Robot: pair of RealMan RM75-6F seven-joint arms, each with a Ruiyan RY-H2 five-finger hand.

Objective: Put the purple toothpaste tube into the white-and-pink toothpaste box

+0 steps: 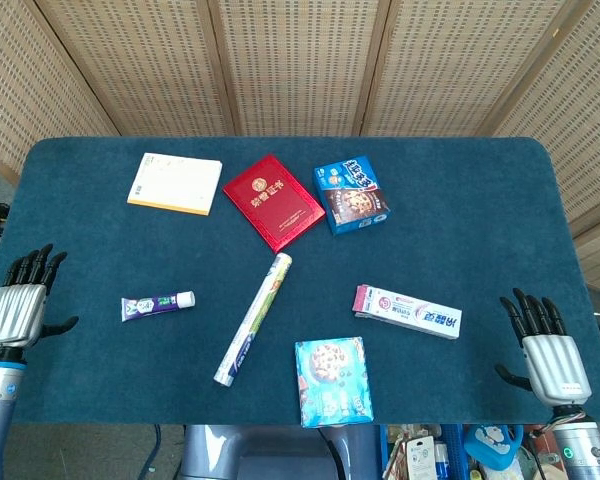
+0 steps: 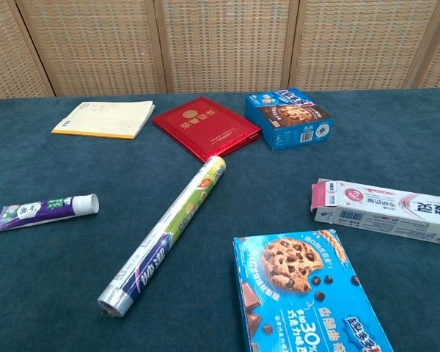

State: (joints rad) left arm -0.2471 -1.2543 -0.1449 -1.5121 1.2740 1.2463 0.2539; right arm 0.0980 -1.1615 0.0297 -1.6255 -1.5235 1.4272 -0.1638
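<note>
The purple toothpaste tube (image 1: pixel 157 303) lies flat on the left side of the blue table (image 1: pixel 480 200), its white cap pointing right toward the middle. The white-and-pink toothpaste box (image 1: pixel 408 311) lies flat on the right side, its pink end turned left — in the chest view that end looks open, flaps loose, which would suit sliding the tube in cap first or tail first. Tube and box are well apart, and between them a long foil-wrap roll (image 1: pixel 253 318) lies on a slant, so carrying the tube across probably means lifting it over the roll rather than dragging it.

Nothing of the task is begun: the tube is untouched and outside the box.

The left hand (image 1: pixel 18 306) hovers at the left edge of the table, fingers straight and spread, thumb out to the side, holding nothing — it is near the tube but not touching it, and looks the natural one to pick it up. The right hand (image 1: pixel 547 355) sits at the near right corner, likewise spread and empty, near the box's far-right end and apart from it; it could steady the box. Neither hand shows in the chest view.

Other things — a yellow notepad (image 1: pixel 175 183), a red booklet (image 1: pixel 274 200) and two cookie boxes (image 1: pixel 351 194) — lie clear of the likely path.
</note>
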